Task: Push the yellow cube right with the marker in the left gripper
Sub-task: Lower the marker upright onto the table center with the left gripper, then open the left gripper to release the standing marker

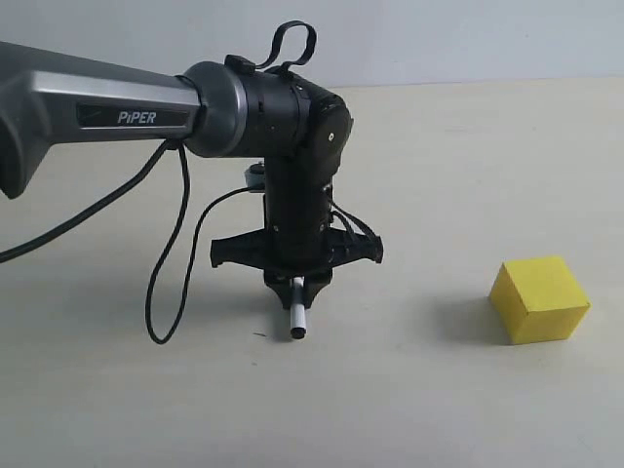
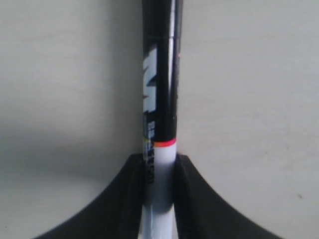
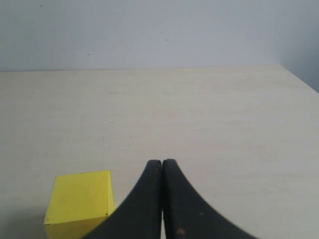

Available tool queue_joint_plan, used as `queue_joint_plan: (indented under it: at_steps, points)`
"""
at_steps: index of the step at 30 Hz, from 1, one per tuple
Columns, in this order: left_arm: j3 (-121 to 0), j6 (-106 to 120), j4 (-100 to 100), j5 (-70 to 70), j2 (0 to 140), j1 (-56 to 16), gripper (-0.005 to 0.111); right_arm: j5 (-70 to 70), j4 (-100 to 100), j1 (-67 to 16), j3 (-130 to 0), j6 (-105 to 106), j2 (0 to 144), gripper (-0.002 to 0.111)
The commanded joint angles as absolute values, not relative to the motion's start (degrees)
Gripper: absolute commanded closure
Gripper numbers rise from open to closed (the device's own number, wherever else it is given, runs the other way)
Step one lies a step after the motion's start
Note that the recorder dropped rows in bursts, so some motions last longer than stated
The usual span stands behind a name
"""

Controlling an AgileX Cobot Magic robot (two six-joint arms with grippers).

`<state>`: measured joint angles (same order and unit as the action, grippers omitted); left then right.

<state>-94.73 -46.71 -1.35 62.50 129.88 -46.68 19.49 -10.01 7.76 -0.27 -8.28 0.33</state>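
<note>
My left gripper [image 1: 297, 285] hangs over the middle of the table, shut on the marker [image 1: 298, 313], which lies level close to the surface. In the left wrist view the fingers [image 2: 133, 194] clamp the white barrel of the marker [image 2: 160, 99], whose black cap half reaches out beyond a thin red ring. The yellow cube [image 1: 539, 297] rests on the table well to the right of the marker, with a wide gap between them. In its own wrist view my right gripper [image 3: 162, 163] is shut with nothing in it, the yellow cube [image 3: 79, 203] close beside its fingers.
The pale table [image 1: 439, 156] runs back to a light wall. Black cables [image 1: 171, 263] loop down from the left arm to the left of the gripper. The right arm is out of the exterior view.
</note>
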Motion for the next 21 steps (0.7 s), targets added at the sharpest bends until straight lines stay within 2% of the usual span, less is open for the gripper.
queue_joint_plan:
  at_steps: [1,4,5,7,9,15,21]
  points:
    - [-94.6,-46.0,-2.1,63.3,130.0,-46.6,0.097,19.1,-10.5,8.1,0.0,-8.2,0.0,0.108]
    - [-94.6,-46.0,-2.3,63.3,130.0,-46.6,0.075,19.1,-10.5,8.1,0.0,-8.2,0.0,0.108]
    - [-94.6,-46.0,-2.3,63.3,130.0,-46.6,0.064,19.1,-10.5,8.1,0.0,-8.2,0.0,0.108]
    - [-94.6,-45.9,-2.3,63.3,130.0,-46.6,0.052,19.1,-10.5,8.1,0.0,-8.2,0.0,0.108]
    - [-94.6,-44.9,-2.3,63.3,130.0,-46.6,0.047,19.1,-10.5,8.1,0.0,-8.2,0.0,0.108]
    - [-94.6,-37.1,-3.1,63.3,129.2,-46.5,0.045,19.1,-10.5,8.1,0.0,-8.2,0.0,0.108]
    - [-94.6,-28.7,-4.2,62.6,122.7,-46.3,0.045,19.1,-10.5,8.1,0.0,-8.2,0.0,0.108]
